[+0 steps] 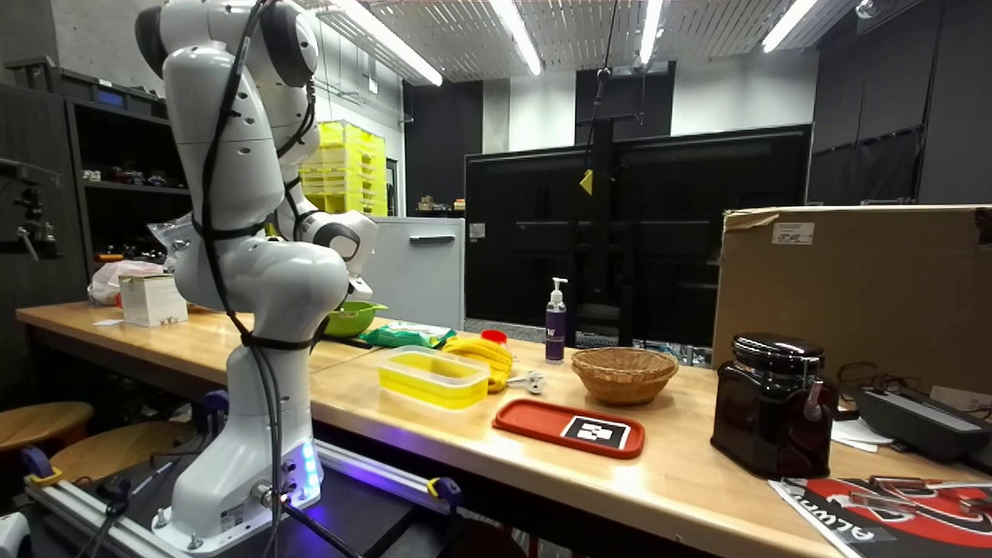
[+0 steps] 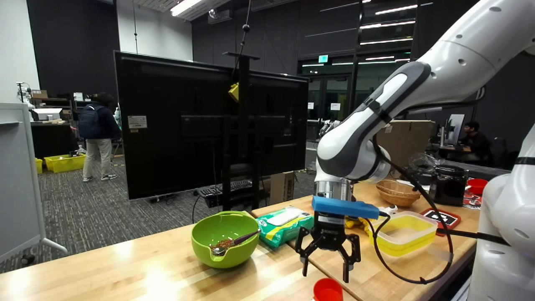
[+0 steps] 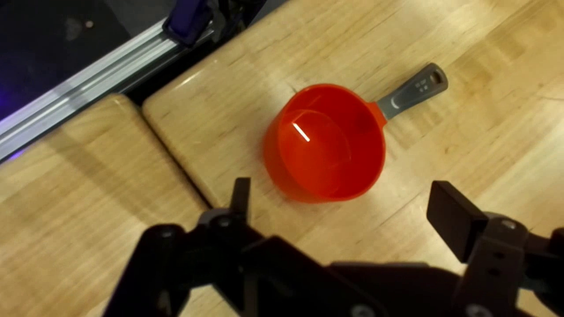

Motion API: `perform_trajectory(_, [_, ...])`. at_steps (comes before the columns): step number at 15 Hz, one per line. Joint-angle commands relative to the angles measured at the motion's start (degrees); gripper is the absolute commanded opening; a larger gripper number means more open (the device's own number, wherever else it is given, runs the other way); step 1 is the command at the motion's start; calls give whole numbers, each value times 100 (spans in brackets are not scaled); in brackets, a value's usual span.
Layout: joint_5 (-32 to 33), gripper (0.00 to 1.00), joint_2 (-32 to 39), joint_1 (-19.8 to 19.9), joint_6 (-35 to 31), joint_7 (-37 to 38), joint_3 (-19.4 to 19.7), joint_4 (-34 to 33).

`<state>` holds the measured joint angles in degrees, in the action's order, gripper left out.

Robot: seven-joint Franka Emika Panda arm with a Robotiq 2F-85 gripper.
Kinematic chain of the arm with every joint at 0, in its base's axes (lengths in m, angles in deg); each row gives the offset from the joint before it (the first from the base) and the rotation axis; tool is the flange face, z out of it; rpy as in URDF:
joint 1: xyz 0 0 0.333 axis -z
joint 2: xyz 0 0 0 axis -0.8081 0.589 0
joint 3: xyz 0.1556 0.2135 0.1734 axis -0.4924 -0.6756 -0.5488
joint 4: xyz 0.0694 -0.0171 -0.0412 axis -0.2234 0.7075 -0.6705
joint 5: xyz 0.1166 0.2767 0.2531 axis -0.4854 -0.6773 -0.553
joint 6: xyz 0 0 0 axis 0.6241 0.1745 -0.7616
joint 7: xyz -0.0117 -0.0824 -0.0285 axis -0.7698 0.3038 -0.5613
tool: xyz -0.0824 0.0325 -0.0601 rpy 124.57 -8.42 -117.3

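Wrist view shows a red cup (image 3: pixel 326 145) on the worktop (image 3: pixel 498 145). Near the cup, the end effector (image 2: pixel 325 274) hangs spread wide, holding nothing. A green bowl (image 2: pixel 232 260) sits apart from the cup.

Red cup (image 2: pixel 328 290) partly beyond the bottom edge in an exterior view

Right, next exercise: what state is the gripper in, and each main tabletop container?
Black two-fingered gripper: open, empty.
Red plastic cup with grey handle: upright, looks empty.
Round green plastic bowl: upright, holding reddish bits, dark-handled spoon.
Yellow translucent plastic container: uncovered.
Woven wicker basket: upright.
Dark glossy jar: lid on.
Clear purple-labelled pump bottle: upright.
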<state>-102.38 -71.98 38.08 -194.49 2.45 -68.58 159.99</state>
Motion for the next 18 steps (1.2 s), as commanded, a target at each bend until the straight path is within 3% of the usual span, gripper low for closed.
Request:
perform_trajectory(1, [-633, 100, 236, -140, -240, -295, -112, -2])
perform_trajectory(8, [-1308, 100, 344, -215, -181, -642, -280, -10])
perform_trajectory(18, [-982, 100, 425, -174, 74, -632, -400, -271])
